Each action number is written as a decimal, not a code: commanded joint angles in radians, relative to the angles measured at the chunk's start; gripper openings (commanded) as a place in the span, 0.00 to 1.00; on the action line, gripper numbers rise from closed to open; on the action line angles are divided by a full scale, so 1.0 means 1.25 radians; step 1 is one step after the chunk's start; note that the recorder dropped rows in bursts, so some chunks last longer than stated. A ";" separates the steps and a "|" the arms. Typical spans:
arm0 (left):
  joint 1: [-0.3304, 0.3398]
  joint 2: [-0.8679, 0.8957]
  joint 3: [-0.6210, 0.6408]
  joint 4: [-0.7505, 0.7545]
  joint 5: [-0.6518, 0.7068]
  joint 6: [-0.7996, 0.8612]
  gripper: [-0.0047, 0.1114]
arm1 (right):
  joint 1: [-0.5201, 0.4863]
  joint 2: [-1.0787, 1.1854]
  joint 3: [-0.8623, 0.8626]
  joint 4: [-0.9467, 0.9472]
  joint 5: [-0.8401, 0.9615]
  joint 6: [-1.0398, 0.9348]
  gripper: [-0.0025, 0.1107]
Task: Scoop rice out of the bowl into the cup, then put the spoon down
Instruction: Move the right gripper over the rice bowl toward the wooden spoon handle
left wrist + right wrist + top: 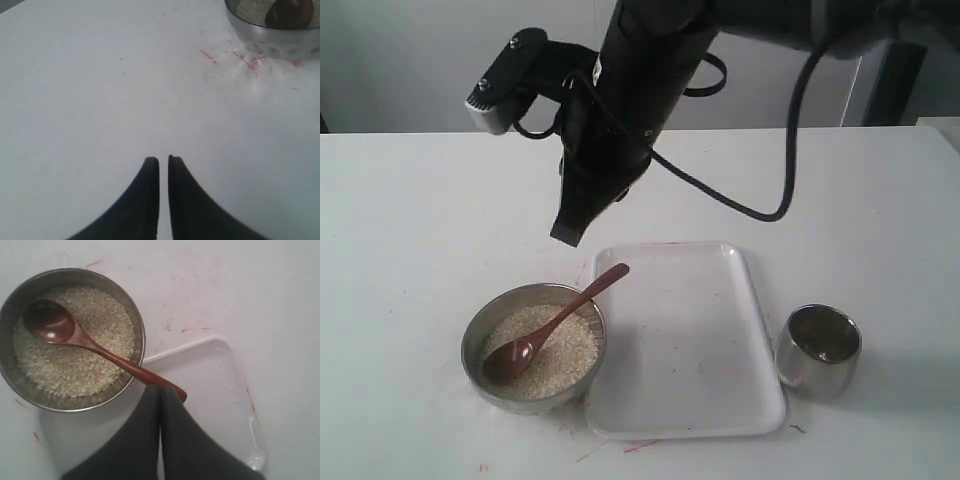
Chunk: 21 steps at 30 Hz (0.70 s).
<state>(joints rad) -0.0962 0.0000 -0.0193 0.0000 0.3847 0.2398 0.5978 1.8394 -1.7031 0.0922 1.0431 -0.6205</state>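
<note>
Fingers (147,415) of the right gripper (567,236) hang pressed together, empty, just above the spoon (570,311), whose handle leans out of the bowl (470,338) toward two o'clock.

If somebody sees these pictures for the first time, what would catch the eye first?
The black arm dominates: its right claw hangs closed above the handle of a brown wooden spoon. The spoon rests in a grey metal bowl of rice, left of a white tray. A shiny steel cup stands right of the tray.
</note>
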 commanded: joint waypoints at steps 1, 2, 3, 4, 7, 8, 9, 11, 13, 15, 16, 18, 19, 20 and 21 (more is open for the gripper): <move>-0.006 0.000 0.007 -0.005 0.040 -0.004 0.16 | 0.003 0.027 -0.012 -0.012 0.008 -0.177 0.02; -0.006 0.000 0.007 -0.005 0.040 -0.004 0.16 | 0.003 0.031 -0.012 -0.016 0.008 -0.227 0.02; -0.006 0.000 0.007 -0.005 0.040 -0.004 0.16 | 0.003 0.038 -0.012 -0.020 0.002 -0.289 0.02; -0.006 0.000 0.007 -0.005 0.040 -0.004 0.16 | 0.003 0.045 -0.012 -0.018 0.005 -0.335 0.02; -0.006 0.000 0.007 -0.005 0.040 -0.004 0.16 | 0.003 0.075 -0.012 -0.020 0.040 -0.438 0.09; -0.006 0.000 0.007 -0.005 0.040 -0.004 0.16 | 0.003 0.079 -0.012 -0.020 0.043 -0.443 0.14; -0.006 0.000 0.007 -0.005 0.040 -0.004 0.16 | 0.003 0.083 -0.012 -0.020 0.042 -0.445 0.22; -0.006 0.000 0.007 -0.005 0.040 -0.004 0.16 | 0.003 0.086 -0.012 -0.020 0.040 -0.475 0.30; -0.006 0.000 0.007 -0.005 0.040 -0.004 0.16 | 0.003 0.086 -0.012 -0.021 0.042 -0.500 0.33; -0.006 0.000 0.007 -0.005 0.040 -0.004 0.16 | 0.003 0.086 -0.012 -0.029 0.047 -0.516 0.34; -0.006 0.000 0.007 -0.005 0.040 -0.004 0.16 | 0.003 0.086 -0.012 -0.032 0.047 -0.527 0.34; -0.006 0.000 0.007 -0.005 0.040 -0.004 0.16 | 0.003 0.088 -0.012 -0.036 0.047 -0.549 0.34; -0.006 0.000 0.007 -0.005 0.040 -0.004 0.16 | 0.003 0.089 -0.012 -0.037 0.047 -0.561 0.34; -0.006 0.000 0.007 -0.005 0.040 -0.004 0.16 | 0.003 0.094 -0.012 -0.039 0.049 -0.578 0.34; -0.006 0.000 0.007 -0.005 0.040 -0.004 0.16 | 0.003 0.100 -0.012 -0.041 0.049 -0.592 0.34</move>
<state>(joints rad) -0.0962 0.0000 -0.0193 0.0000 0.3847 0.2398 0.5978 1.9504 -1.7113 0.0531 1.0920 -1.3035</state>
